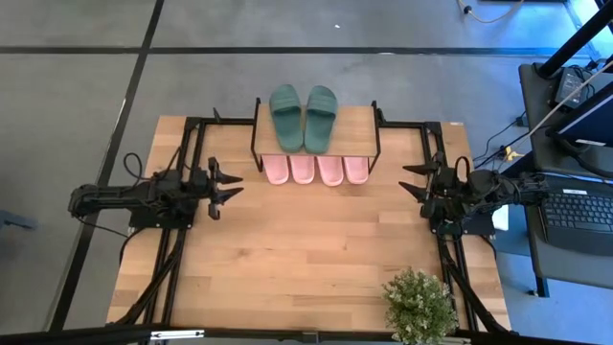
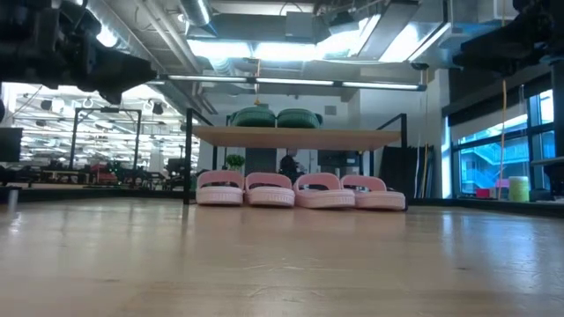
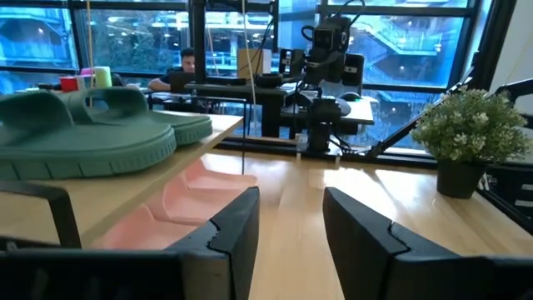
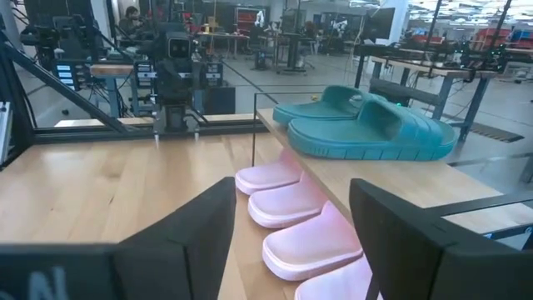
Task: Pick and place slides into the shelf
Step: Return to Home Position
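Noted left gripper (image 1: 228, 182) and right gripper (image 1: 410, 180) part open, empty, flanking shelf (image 1: 354, 134); green slides (image 1: 304, 118) on top, pink slides (image 1: 316, 170) beneath. Retract level, clear of shelf legs

Left gripper (image 3: 290, 204) pointing across wooden table (image 3: 400, 200), dark fingers (image 3: 237, 237) standing apart with bare tabletop showing between them. Shelf (image 3: 225, 125) standing just beside gripper. Green slides (image 3: 100, 133) lying side by side on shelf's plank top. Pink slides (image 3: 208, 187) lying under plank, resting on table. Right arm (image 3: 321, 83) standing at far side of table. Potted plant (image 3: 462, 137) sitting on table, well apart from shelf. Person (image 3: 179, 71) sitting at desk in room beyond.
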Motion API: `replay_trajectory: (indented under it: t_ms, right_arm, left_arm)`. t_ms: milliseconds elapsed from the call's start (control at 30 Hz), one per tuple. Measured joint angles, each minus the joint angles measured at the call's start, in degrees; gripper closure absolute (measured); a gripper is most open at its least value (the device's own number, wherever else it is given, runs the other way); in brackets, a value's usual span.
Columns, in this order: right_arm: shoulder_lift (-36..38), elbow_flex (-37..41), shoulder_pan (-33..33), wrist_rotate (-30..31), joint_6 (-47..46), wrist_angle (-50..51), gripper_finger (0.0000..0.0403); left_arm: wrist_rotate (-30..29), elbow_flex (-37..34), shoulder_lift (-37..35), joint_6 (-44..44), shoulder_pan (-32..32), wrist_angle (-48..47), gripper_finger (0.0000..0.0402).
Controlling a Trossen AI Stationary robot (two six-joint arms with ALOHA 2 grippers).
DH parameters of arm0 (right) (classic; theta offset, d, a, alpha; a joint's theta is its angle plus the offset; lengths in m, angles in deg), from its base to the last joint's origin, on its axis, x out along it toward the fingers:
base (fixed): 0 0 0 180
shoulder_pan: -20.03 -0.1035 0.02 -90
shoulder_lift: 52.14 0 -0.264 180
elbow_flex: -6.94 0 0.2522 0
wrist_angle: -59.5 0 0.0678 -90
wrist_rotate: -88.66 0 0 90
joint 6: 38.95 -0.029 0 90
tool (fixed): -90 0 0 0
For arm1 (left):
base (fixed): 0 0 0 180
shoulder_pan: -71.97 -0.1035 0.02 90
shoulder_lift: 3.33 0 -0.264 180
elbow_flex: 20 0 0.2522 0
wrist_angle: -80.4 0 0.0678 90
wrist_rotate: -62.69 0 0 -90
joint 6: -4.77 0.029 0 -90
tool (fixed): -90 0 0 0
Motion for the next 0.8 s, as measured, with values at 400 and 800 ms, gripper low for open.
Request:
replay_trajectory:
  t_ms: [400,800]
  right_arm:
    - [0.0,9.0,0.0,-1.4,3.6,-11.9,0.0167]
    - [0.0,17.0,0.1,-1.2,7.4,-26.9,0.0167]
  left_arm:
    - [0.0,-0.8,-0.9,-1.1,0.0,-2.2,0.0274]
    - [-0.4,-0.8,-0.9,0.3,0.0,-3.7,0.0274]
